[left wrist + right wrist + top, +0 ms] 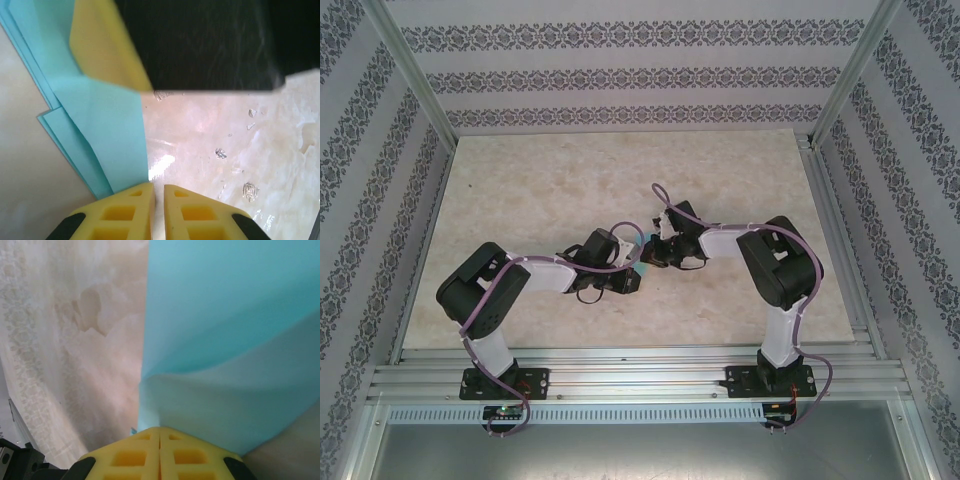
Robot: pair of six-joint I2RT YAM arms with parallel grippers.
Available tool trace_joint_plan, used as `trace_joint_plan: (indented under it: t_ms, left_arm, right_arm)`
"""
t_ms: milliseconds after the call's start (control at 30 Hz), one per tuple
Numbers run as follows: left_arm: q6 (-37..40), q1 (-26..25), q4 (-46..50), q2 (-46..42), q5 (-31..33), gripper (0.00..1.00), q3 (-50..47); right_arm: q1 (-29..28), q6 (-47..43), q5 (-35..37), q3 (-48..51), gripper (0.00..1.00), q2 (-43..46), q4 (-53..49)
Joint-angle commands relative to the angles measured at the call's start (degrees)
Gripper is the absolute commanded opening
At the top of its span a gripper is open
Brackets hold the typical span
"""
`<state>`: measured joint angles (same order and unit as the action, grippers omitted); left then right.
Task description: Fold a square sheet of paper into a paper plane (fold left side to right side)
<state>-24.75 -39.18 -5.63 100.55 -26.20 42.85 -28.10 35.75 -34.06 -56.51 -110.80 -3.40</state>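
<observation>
Top external view: both arms pointed in toward the middle of the table [520,190], wrists near each other, with slivers of turquoise between them. Right wrist view: right gripper [160,430] had its yellow fingers pressed together, and the paper sheet [225,340] rose straight out of the tips, so I judged it pinched there. A flap stood up off the table in a soft bend, not a crease. Left wrist view: left gripper [158,188] had its fingers drawn almost together, with a thin slit between them and nothing in the slit. Its tips sat just beside the near corner of the sheet, low over the table. Several edges of the sheet lay staggered at the left, not flush, and one finger [102,50] of the right gripper overlapped the far part of the sheet. Risks, as judgement:

1. The left-to-right fold could land skew, since the layers were already fanned and nothing visibly pinned them.
2. The thin paper could slip from the pinch or tear at it if the flap were pulled rather than carried over.
3. The left tips could nudge the corner and slide the whole sheet.
4. The two grippers worked close enough together to collide.
</observation>
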Motion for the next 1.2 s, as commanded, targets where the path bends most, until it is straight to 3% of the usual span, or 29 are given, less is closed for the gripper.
trace_joint_plan:
  t_ms: [0,767,967,1167]
  left_arm:
    - [-0.24,-2.26,8.31,3.33,1.42,0.14,-4.06]
    - [-0.36,-2.66,7.28,2.61,1.12,0.14,-5.03]
    - [-0.47,-2.87,7.08,2.54,1.27,0.14,-4.48]
    - [-0.76,-3.2,7.02,2.45,1.66,0.14,-4.25]
  right_arm:
    - [3.53,-4.74,7.69,-1.78,0.08,-2.46,-3.0]
    - [11.61,-12.36,15.64,-16.19,0.08,-7.49,-14.16]
    - [11.52,-11.9,14.8,-14.65,0.09,0.89,-15.51]
    - [6.1,-7.64,13.31,-4.69,0.1,11.23,-12.03]
